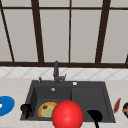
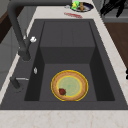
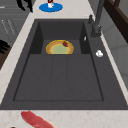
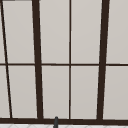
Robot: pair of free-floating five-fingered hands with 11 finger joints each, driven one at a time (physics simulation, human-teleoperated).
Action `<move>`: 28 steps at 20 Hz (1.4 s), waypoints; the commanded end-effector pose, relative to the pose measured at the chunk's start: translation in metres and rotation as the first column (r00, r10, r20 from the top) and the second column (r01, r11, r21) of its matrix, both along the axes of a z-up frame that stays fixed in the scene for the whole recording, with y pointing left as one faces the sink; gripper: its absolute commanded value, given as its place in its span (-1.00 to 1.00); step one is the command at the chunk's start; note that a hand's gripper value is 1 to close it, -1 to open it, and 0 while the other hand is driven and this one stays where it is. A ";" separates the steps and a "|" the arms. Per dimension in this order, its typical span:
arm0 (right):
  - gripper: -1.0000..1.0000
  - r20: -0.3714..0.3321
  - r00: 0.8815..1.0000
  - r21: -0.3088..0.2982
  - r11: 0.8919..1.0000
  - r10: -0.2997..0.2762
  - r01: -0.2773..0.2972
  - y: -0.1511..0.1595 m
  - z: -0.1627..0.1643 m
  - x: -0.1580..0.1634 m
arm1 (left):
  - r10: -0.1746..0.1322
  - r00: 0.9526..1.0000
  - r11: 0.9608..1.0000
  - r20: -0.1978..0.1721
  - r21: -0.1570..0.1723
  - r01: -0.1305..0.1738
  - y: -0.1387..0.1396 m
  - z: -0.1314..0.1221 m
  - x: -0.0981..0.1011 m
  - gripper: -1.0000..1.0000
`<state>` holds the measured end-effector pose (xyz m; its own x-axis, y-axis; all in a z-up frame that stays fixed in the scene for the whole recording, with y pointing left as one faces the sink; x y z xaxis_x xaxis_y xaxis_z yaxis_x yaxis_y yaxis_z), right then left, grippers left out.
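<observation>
Low in the front view, the left hand (image 1: 25, 109) sits at the lower left over the sink's (image 1: 105, 100) front-left rim and the right hand (image 1: 95, 116) at the lower right over its front edge; whether the fingers of either are spread or curled cannot be told. The plate (image 1: 47, 110), yellow-rimmed with a small red piece on it, lies flat on the floor of the left basin, just right of the left hand, and a red ball (image 1: 67, 114) at bottom centre covers its right part. A blue plate (image 1: 6, 105) lies on the counter at far left, a red strip (image 1: 116, 105) at far right, and the faucet (image 1: 56, 72) stands at centre behind the sink.
</observation>
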<state>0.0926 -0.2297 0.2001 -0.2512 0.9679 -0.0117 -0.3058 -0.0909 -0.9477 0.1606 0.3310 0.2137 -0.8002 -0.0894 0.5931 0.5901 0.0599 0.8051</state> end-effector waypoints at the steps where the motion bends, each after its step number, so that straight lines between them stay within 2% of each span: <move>1: -1.00 0.002 1.000 0.008 1.000 -0.002 0.002 0.000 0.000 -0.004 | 0.000 1.000 1.000 0.000 0.000 0.000 0.000 0.000 0.000 0.00; 2: -1.00 0.005 1.000 0.000 1.000 0.000 0.000 0.000 0.000 -0.001 | 0.000 1.000 1.000 0.000 0.000 0.000 0.000 0.000 0.000 0.00; 3: 0.00 0.000 1.000 -0.001 1.000 0.000 0.000 -0.001 0.000 -0.002 | 0.000 1.000 1.000 0.000 0.000 0.000 0.000 0.000 0.000 -1.00; 4: 0.00 0.006 1.000 -0.009 1.000 0.006 -0.006 -0.001 0.001 -0.002 | 0.013 1.000 1.000 -0.004 -0.004 -0.013 0.000 0.001 0.000 -1.00; 7: 0.00 0.012 1.000 -0.004 1.000 0.003 -0.003 -0.001 0.001 -0.002 | 0.014 1.000 0.999 -0.015 -0.037 -0.015 0.005 0.014 0.006 -1.00; 8: 0.00 0.013 1.000 -0.003 1.000 0.003 -0.003 -0.001 0.001 -0.002 | 0.015 1.000 0.999 -0.021 -0.037 -0.015 0.007 0.018 0.007 -1.00; 13: 0.00 0.017 1.000 0.001 1.000 0.000 0.000 -0.001 0.001 -0.002 | -0.003 0.999 1.000 -0.035 0.005 0.003 0.020 0.040 0.006 -1.00; 18: 0.00 0.018 1.000 0.003 1.000 -0.002 0.002 -0.001 0.001 -0.002 | -0.007 0.999 1.000 -0.044 -0.013 0.007 0.052 0.068 0.007 -1.00; 20: 0.00 0.018 1.000 0.004 1.000 -0.002 0.002 -0.001 0.001 -0.002 | -0.013 0.999 0.999 -0.046 -0.033 0.011 0.064 0.079 0.010 -1.00; 22: 0.00 0.019 1.000 0.004 1.000 -0.002 0.002 -0.001 0.001 -0.002 | -0.015 0.998 0.999 -0.060 -0.042 0.012 0.078 0.086 0.014 -1.00; 28: 0.00 0.019 1.000 0.005 1.000 -0.003 0.003 -0.001 0.001 -0.002 | -0.020 0.998 0.997 -0.066 -0.071 0.015 0.115 0.108 0.024 -1.00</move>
<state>0.0909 -0.2302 0.2007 -0.2479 0.9687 -0.0113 -0.2877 -0.0848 -0.9540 0.1795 0.4294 0.3115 -0.7686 -0.0622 0.6367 0.6333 0.0668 0.7710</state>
